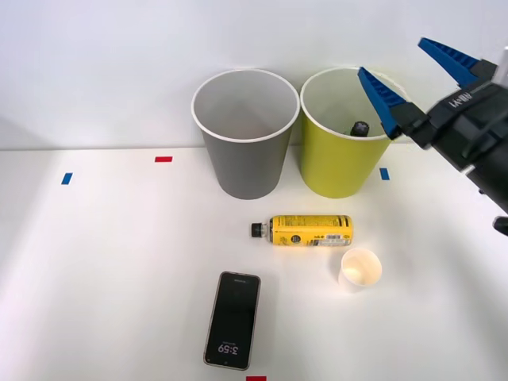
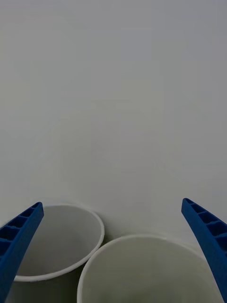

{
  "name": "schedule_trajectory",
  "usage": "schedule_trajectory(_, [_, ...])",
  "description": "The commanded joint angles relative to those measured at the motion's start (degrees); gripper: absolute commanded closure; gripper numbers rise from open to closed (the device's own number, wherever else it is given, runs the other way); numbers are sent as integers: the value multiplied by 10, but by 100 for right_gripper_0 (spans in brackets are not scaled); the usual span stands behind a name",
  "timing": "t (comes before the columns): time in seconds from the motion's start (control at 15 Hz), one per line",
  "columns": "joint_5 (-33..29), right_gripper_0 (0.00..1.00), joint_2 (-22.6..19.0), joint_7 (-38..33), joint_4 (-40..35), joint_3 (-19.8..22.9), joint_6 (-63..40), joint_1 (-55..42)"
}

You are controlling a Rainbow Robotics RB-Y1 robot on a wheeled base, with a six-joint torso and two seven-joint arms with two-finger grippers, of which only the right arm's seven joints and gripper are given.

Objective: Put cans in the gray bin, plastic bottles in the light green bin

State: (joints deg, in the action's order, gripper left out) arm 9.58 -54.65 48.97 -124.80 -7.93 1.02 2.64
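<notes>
**Right gripper released above the light green bin; one bottle inside**

Front view: the right gripper [image 1: 410, 81] enters from the upper right of the frame with its two blue ribbed fingers [image 1: 379, 99] spread wide and nothing between them. One finger overlaps the right part of the light green bin's [image 1: 337, 163] opening. Inside that bin, a black screw cap [image 1: 360, 128] of a plastic bottle shows against the pale inner wall; the rest of the bottle is hidden below the rim, so its label cannot be read. The gray bin [image 1: 244, 163] stands just beside the light green bin, to its left, in the upper centre of the frame; the rims are close, and contact cannot be confirmed.

Below the bins, at frame centre, a yellow-labelled bottle [image 1: 309, 230] with a black cap lies on its side, cap pointing left. A small white paper cup [image 1: 360, 269] stands upright just below its right end. A smartphone [image 1: 232, 320] lies face up in the lower centre, its screen showing the time.

Right wrist view: the gripper [image 2: 113, 251] fingers sit at the two lower corners, well apart. Between them appear the two white rims, the gray bin [image 2: 61, 277] and the light green bin [image 2: 142, 246], both cut off by the lower edge.

Surface and room: a white table [image 1: 95, 270] carries small red and blue tape marks [image 1: 163, 159]. A plain pale wall [image 1: 103, 63] stands behind.
</notes>
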Motion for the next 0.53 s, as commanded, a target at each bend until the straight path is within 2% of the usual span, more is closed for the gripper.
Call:
schedule_trajectory(0.07, [15, 0, -6, -24, -99, 81, 0, -143])
schedule_trajectory(0.27, [16, 0, 65, -25, -143, 115, 15, -252])
schedule_trajectory(0.33, [16, 0, 103, -27, -145, 113, 30, -283])
schedule_trajectory(0.53, [19, 0, 159, -33, -145, 85, 51, -347])
